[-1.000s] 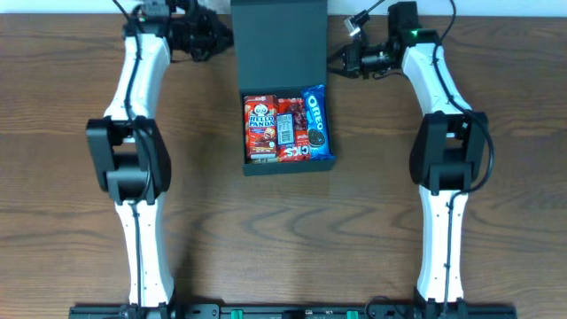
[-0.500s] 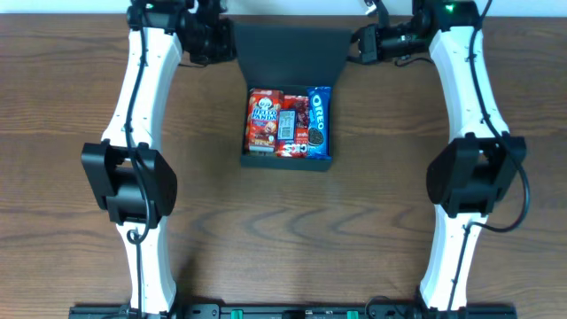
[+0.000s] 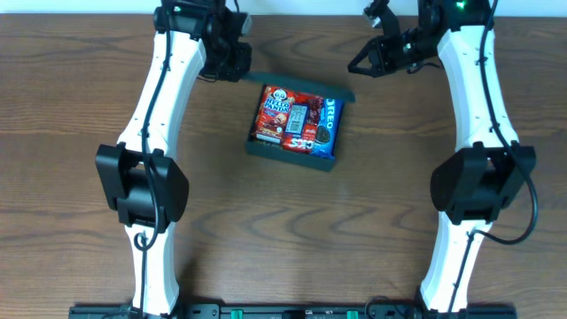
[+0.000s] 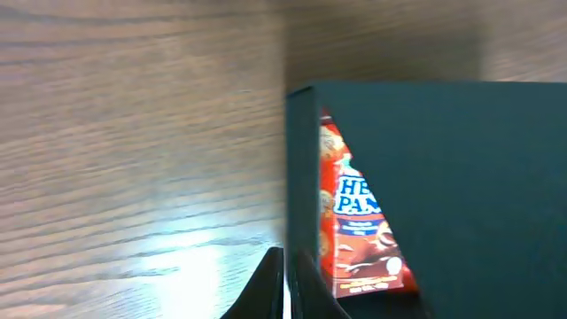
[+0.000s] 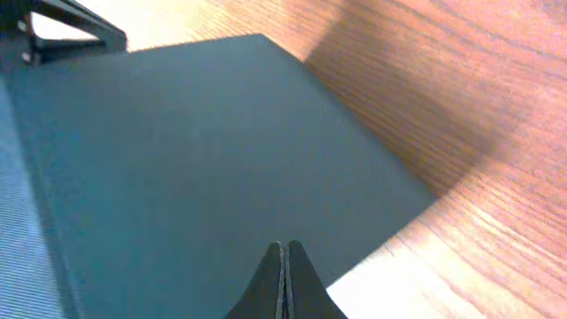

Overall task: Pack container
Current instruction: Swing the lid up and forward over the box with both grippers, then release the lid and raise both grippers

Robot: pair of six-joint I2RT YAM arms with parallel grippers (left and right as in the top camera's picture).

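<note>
The container (image 3: 292, 152), a dark teal box, sits mid-table, turned slightly clockwise. It holds a Hello Panda packet (image 3: 276, 111), a red packet (image 3: 301, 124) and a blue Oreo packet (image 3: 326, 124). Its flap lid (image 3: 306, 89) stands up from the far edge and shows edge-on from overhead. My left gripper (image 3: 241, 64) is shut at the lid's far left corner. In the left wrist view, the fingers (image 4: 285, 288) sit by the lid's edge (image 4: 425, 177), which leans over the Hello Panda packet (image 4: 359, 221). My right gripper (image 3: 356, 66) is shut by the lid's far right corner. Its fingertips (image 5: 283, 270) are clear of the lid's outer face (image 5: 177, 159).
Bare brown wooden table (image 3: 71, 133) lies all round the box. Both white arms reach in from the near edge along the left and right sides. The table's far edge runs just behind the grippers.
The lid has swung from lying back open to standing up over the box. The box has shifted and turned slightly clockwise. The left gripper has moved nearer with the lid, and the right one has moved off to the right.
</note>
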